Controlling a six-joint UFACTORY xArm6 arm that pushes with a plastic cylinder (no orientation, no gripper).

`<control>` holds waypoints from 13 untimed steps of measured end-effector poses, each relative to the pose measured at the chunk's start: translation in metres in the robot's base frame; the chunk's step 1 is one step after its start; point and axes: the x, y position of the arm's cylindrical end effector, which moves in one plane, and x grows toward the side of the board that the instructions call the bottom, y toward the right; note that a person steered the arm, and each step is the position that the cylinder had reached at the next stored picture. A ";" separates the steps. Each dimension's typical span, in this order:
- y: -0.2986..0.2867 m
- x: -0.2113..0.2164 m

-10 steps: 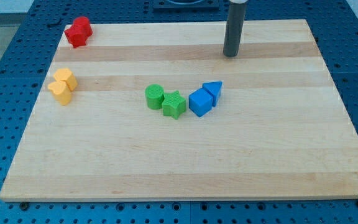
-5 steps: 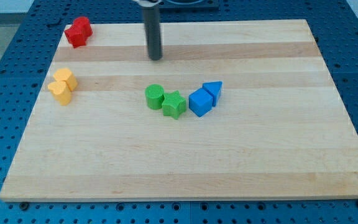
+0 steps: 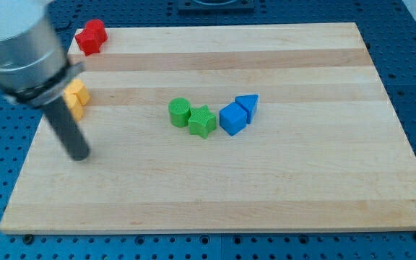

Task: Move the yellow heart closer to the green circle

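Note:
My tip [image 3: 78, 155] rests on the board near the view's left edge, below the yellow blocks. The rod and its grey housing cover part of them. Two yellow blocks [image 3: 77, 95] sit together at the left; which one is the heart cannot be made out now, as the lower one is mostly hidden. The green circle [image 3: 180, 112] stands near the board's middle, touching a green star [image 3: 202, 121] on its right. The tip is well to the left of the green circle.
A blue cube [image 3: 232, 118] and a blue triangle [image 3: 247, 105] sit right of the green star. Red blocks [image 3: 91, 36] lie at the top left corner. The wooden board [image 3: 266, 180] lies on a blue pegboard table.
The rod has swept from the board's top right, across the top middle, down to the left edge below the yellow blocks. No block has moved.

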 end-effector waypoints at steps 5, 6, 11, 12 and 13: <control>-0.008 -0.072; -0.016 -0.064; 0.099 -0.113; 0.136 -0.113; 0.135 -0.113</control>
